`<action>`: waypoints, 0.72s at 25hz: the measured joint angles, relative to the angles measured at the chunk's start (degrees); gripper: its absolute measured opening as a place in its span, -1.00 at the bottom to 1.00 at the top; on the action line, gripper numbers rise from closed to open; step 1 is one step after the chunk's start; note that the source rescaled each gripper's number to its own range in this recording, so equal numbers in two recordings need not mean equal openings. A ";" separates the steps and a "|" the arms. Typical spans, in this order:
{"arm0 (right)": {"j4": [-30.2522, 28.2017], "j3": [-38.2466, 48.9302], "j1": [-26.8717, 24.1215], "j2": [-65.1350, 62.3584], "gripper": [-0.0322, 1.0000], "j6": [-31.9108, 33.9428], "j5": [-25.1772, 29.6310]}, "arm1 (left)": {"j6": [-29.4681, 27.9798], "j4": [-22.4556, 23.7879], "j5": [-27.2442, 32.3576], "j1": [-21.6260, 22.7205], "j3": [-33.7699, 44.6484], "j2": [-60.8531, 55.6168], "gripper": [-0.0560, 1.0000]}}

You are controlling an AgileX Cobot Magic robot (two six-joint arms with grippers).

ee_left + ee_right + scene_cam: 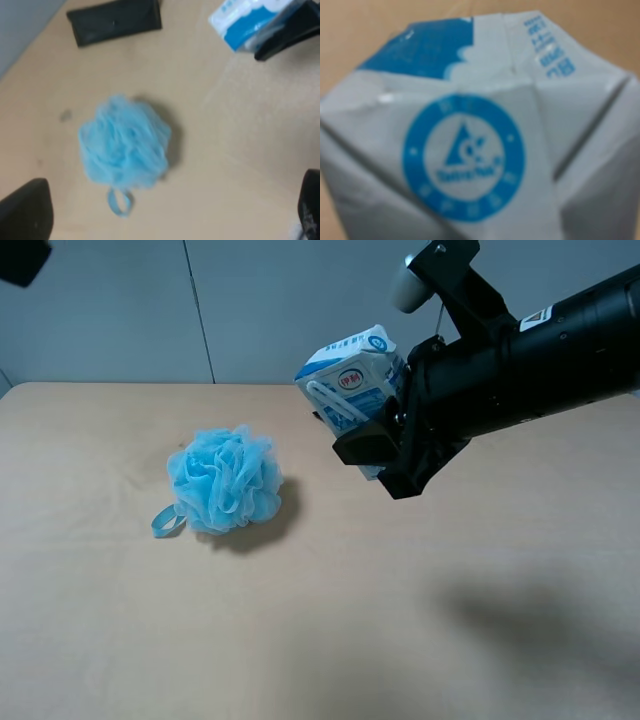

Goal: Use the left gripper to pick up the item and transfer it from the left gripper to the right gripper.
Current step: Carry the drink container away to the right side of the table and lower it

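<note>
The item (350, 380), a small white-and-blue carton with a gabled top and a straw on its side, hangs in the air above the table at the back right. My right gripper (385, 445) is shut on it from the right. The right wrist view is filled by the item (470, 150), blurred and very close, and shows no fingers. The left wrist view looks down from high up, with my left gripper (170, 210) open wide and nothing between its fingers (27, 212). There the item (245, 25) sits far off, apart from the left gripper.
A fluffy blue bath puff (225, 478) with a ribbon loop lies on the tan table (120, 640) left of centre; it is also under the left gripper as the puff (125, 142). A black glasses case (115, 21) lies beyond it near the table edge.
</note>
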 joint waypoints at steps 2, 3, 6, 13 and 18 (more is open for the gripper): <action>0.00 0.00 0.00 0.00 -0.93 0.00 0.39 | -2.17 0.28 0.00 0.00 4.36 -3.91 0.95; 0.00 0.00 0.00 0.00 -0.93 0.00 0.39 | -2.97 0.42 0.00 0.00 6.29 -6.18 0.95; -0.05 0.00 0.00 0.00 -0.93 0.00 0.39 | -4.96 0.41 0.00 0.00 13.18 -13.01 0.95; -0.05 0.00 0.00 0.00 -0.93 0.25 0.43 | -9.54 0.45 0.00 0.00 27.60 -29.87 0.95; 0.01 0.00 0.00 0.00 -0.93 1.10 0.45 | -13.67 1.03 0.00 0.00 36.37 -41.30 0.95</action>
